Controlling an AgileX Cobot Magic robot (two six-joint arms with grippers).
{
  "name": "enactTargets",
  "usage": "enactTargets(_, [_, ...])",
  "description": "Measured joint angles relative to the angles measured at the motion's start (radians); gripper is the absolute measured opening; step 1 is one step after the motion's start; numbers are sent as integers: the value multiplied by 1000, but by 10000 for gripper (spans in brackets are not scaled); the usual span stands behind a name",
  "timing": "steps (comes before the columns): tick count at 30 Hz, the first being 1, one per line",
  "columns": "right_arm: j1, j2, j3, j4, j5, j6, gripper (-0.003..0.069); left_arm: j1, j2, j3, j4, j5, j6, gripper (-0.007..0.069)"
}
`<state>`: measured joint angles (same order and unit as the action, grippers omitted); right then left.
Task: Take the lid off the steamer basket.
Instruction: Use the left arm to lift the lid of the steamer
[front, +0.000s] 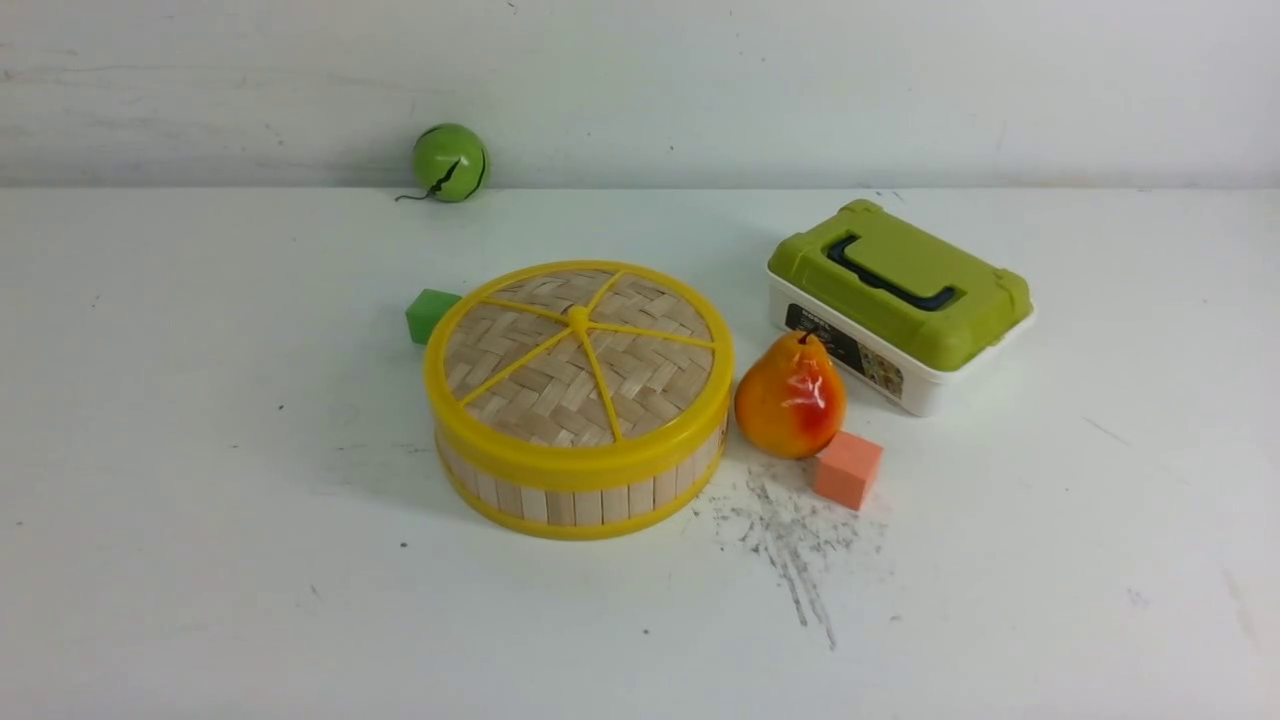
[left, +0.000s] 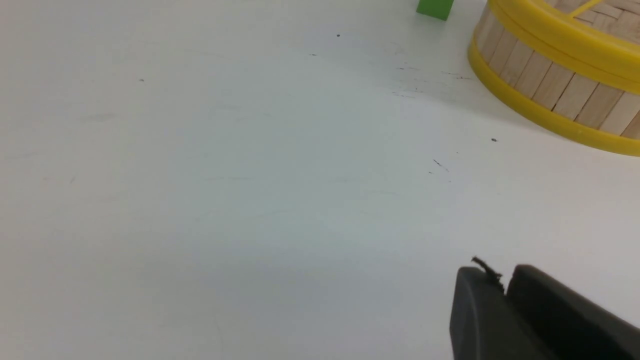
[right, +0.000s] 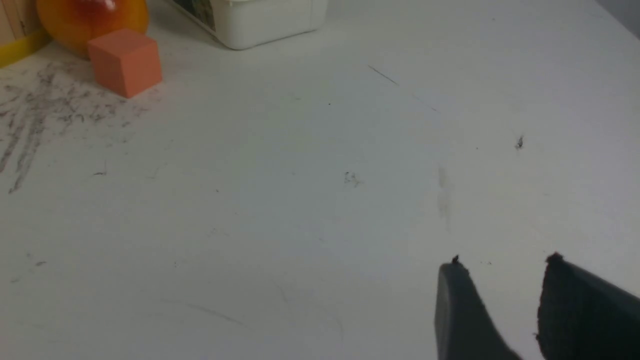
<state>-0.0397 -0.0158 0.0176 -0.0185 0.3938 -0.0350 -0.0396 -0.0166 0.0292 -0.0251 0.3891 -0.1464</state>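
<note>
At 9 o'clock of pear (front: 790, 400), lid (front: 578, 355) sits on steamer basket (front: 580, 490); removal not begun. Left gripper (left: 506, 280) closed, right gripper (right: 504, 265) part-open, both empty.

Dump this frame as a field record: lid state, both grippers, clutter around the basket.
lid: seated on the steamer basket, not yet removed
left gripper: shut, holding nothing, clear of the basket
right gripper: open, holding nothing
right of basket: pear close beside it, contact unclear; orange cube in front of the pear; white box with a green cover behind the pear
left of basket: green cube at its far-left rim
back: green ball by the wall
</note>
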Motion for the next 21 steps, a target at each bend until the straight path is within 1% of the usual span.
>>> enactTargets(14, [0,0,0,0,0,0,240,0,0,0,-1,-6,-1,89])
enactTargets(18, [0,0,0,0,0,0,240,0,0,0,-10,-48,-1,93])
enactTargets(21, [0,0,0,0,0,0,240,0,0,0,-28,-130,-2,96])
